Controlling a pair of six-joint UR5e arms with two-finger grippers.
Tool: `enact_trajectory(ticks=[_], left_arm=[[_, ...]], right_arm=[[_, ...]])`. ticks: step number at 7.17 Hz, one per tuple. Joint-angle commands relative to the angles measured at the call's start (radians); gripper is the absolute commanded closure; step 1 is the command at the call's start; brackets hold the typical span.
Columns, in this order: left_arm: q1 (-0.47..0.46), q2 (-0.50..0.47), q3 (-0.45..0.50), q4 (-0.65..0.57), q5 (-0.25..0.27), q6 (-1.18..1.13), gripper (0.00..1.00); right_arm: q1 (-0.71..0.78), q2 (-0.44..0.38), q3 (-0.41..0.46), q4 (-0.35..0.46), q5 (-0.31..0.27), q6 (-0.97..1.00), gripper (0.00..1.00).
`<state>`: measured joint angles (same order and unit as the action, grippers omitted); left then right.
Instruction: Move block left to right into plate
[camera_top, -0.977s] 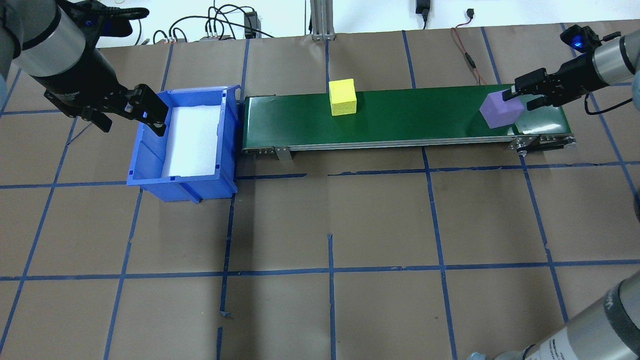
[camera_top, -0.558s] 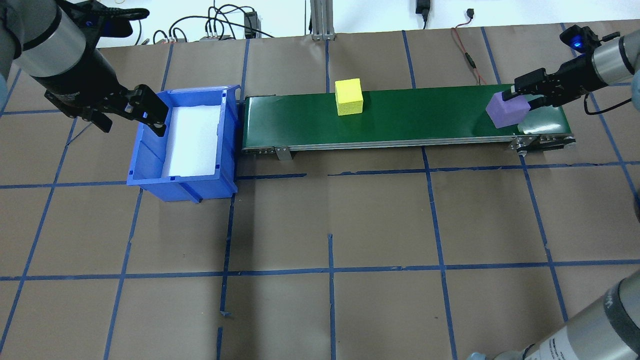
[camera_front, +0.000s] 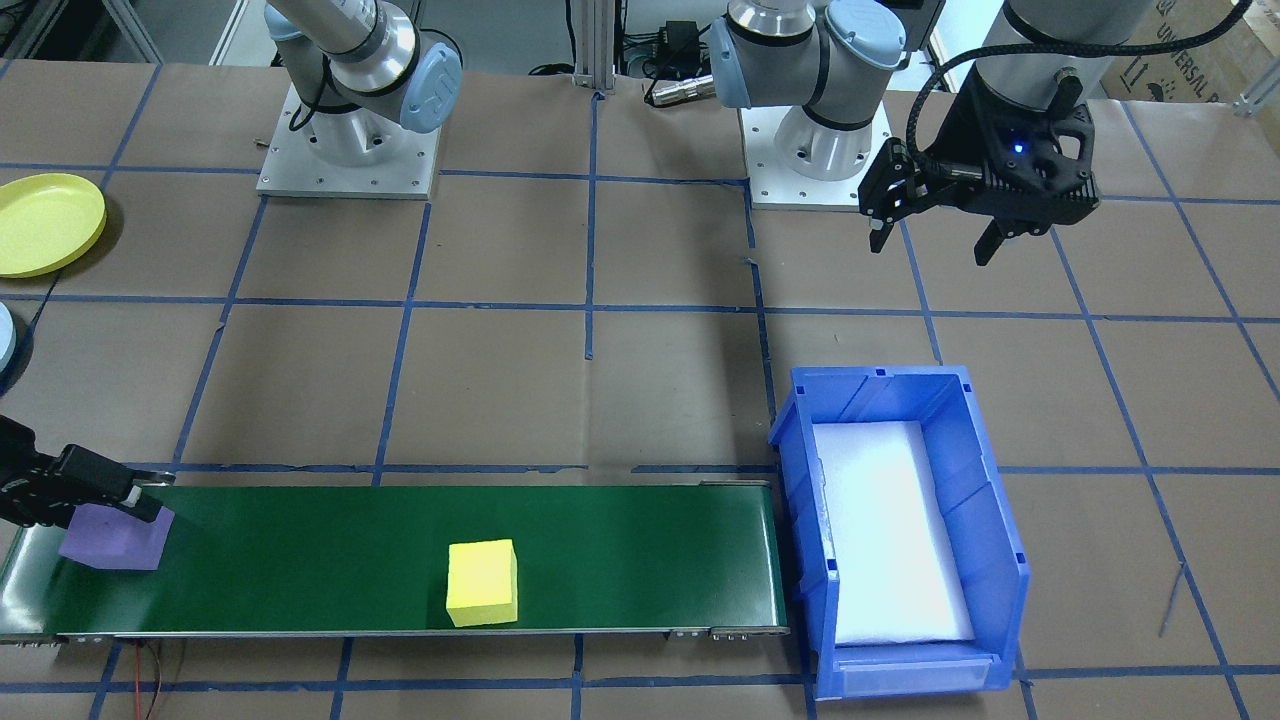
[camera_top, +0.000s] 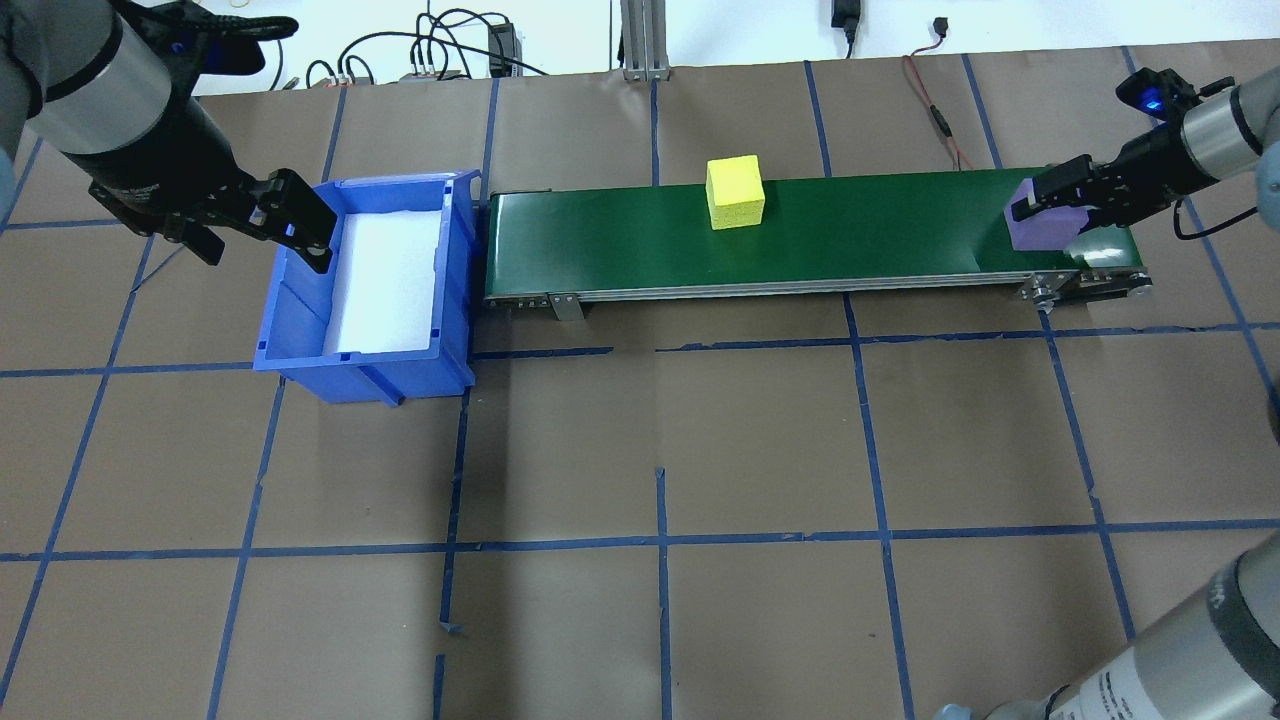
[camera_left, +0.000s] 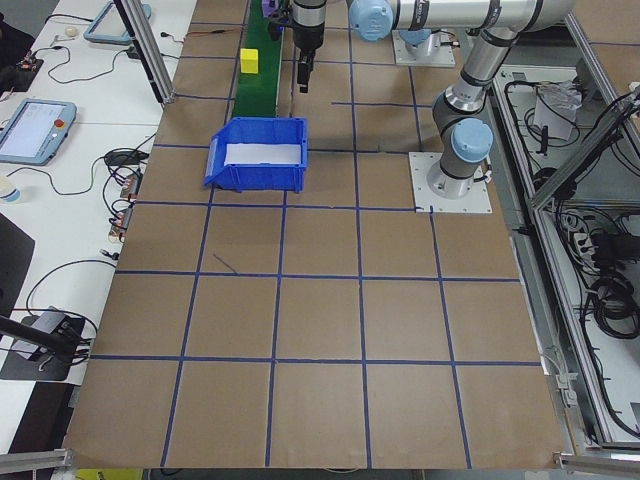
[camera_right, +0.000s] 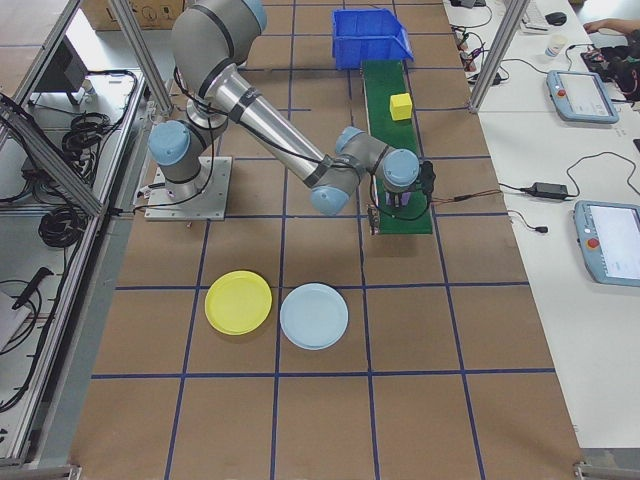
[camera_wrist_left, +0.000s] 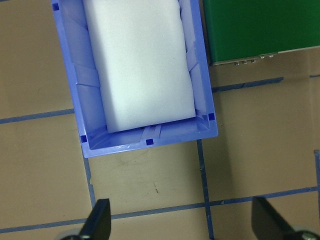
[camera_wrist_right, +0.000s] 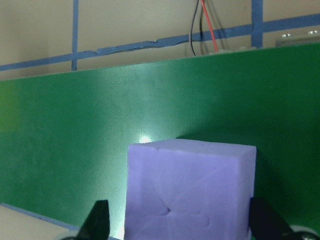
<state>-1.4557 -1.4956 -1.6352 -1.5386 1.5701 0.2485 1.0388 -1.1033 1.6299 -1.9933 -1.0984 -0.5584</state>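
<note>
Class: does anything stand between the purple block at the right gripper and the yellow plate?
Nothing visible does. Bare table lies between the purple block at the right gripper and the yellow plate; the light blue plate sits beside it.

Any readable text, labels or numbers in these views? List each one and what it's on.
"UNIVERSAL R", cut off at the frame edge: printed on the cardboard box behind the robot, front-facing view.
Label on the arm at the overhead view's lower right: print too small to read.
Screens of the two tablets on the side bench: too small to read.
Blocks, bin, belt and plates: no text visible.
</note>
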Motion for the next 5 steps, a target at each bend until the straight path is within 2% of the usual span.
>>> enact_trajectory(ticks=[1,2,3,4,5], left_arm=[[0.002,0.000,0.000,-0.002,-0.001,0.000,0.00],[0.002,0.000,0.000,-0.002,0.001,0.002,0.00],[0.000,0.000,0.000,-0.002,0.001,0.002,0.00],[0.002,0.000,0.000,-0.003,-0.001,0.000,0.00],[0.002,0.000,0.000,-0.003,-0.001,0.000,0.00]], right_arm=[[0.000,0.000,0.001,-0.083,-0.069,0.003,0.41],[0.000,0.000,-0.004,-0.116,-0.125,0.005,0.61],[-0.002,-0.001,-0.010,-0.127,-0.171,0.006,0.71],[-0.015,-0.021,-0.001,-0.122,-0.210,0.005,0.71],[-0.108,-0.077,0.002,-0.108,-0.288,-0.006,0.71]])
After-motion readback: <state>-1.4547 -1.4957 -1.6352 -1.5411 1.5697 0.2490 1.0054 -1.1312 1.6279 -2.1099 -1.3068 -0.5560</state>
